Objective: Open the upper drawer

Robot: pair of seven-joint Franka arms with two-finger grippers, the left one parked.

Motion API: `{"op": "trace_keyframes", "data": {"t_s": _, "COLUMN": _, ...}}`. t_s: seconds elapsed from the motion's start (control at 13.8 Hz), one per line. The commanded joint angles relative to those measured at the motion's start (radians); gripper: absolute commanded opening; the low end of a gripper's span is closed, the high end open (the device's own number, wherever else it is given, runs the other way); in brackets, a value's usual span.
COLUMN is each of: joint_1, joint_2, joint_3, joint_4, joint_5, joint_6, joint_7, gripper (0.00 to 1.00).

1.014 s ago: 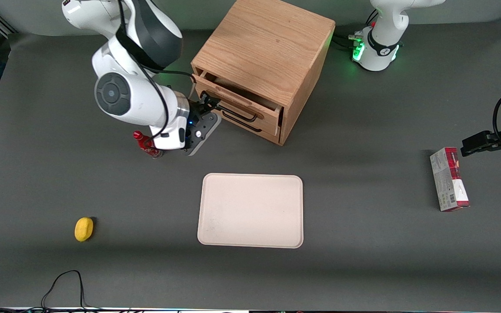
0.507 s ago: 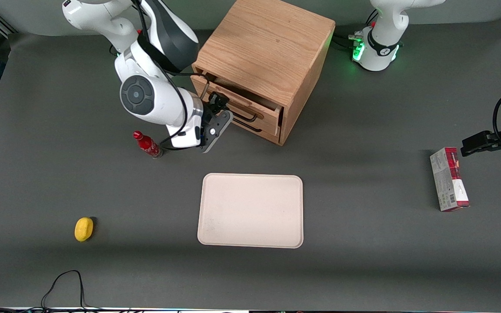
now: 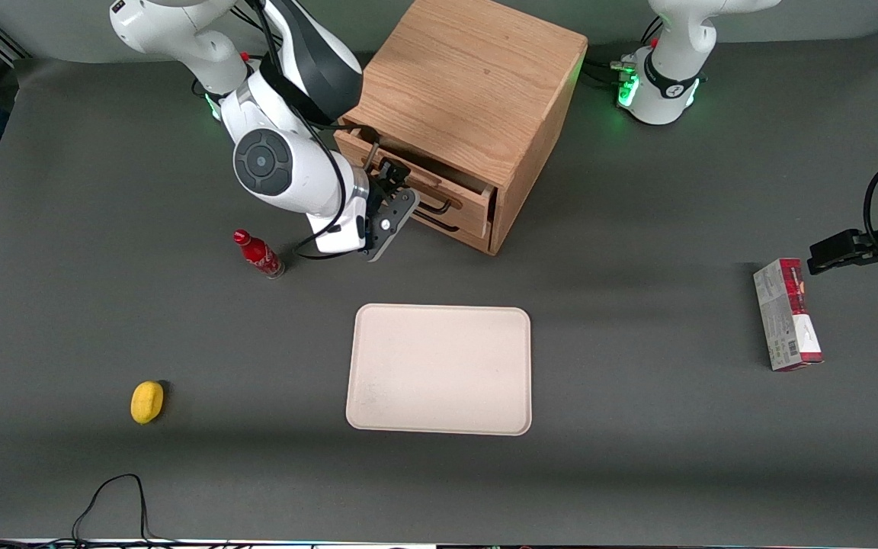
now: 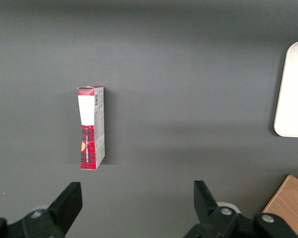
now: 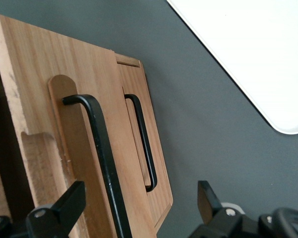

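On the grey table (image 3: 637, 305), the spread gripper (image 3: 392, 191) straddles the partly open upper drawer's (image 3: 439, 179) black handle (image 5: 107, 163).

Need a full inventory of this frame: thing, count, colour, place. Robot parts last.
cabinet: 1, light oak, farther from the front camera than the tray
upper drawer: 1, light oak with black bar handle, pulled partly out of the cabinet
bottom drawer: 1, light oak with black handle, shut, under the upper drawer
tray: 1, cream, mid-table, nothing on it
bottle: 1, red, standing beside the working arm
lemon-like object: 1, yellow, toward the working arm's end
carton: 1, red and grey, lying toward the parked arm's end
cable: 1, black, nearest table edge
gripper: 1, black, open, at the upper drawer's handle
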Motion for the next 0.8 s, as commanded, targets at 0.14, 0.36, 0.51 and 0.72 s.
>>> {"op": "trace_keyframes", "data": {"t_s": 0.14, "joint_1": 0.037, "joint_2": -0.049, "joint_3": -0.015, "joint_4": -0.078, "joint_5": 0.000, "joint_6": 0.052, "joint_7": -0.030, "gripper": 1.00}}
{"op": "trace_keyframes", "data": {"t_s": 0.36, "joint_1": 0.048, "joint_2": -0.052, "joint_3": -0.015, "joint_4": -0.096, "joint_5": -0.001, "joint_6": 0.076, "joint_7": -0.044, "gripper": 1.00}}
{"op": "trace_keyframes", "data": {"t_s": 0.51, "joint_1": 0.048, "joint_2": -0.052, "joint_3": -0.021, "joint_4": -0.109, "joint_5": -0.003, "joint_6": 0.087, "joint_7": -0.091, "gripper": 1.00}}
{"op": "trace_keyframes", "data": {"t_s": 0.72, "joint_1": 0.048, "joint_2": -0.052, "joint_3": -0.022, "joint_4": -0.112, "joint_5": -0.019, "joint_6": 0.095, "joint_7": -0.094, "gripper": 1.00}}
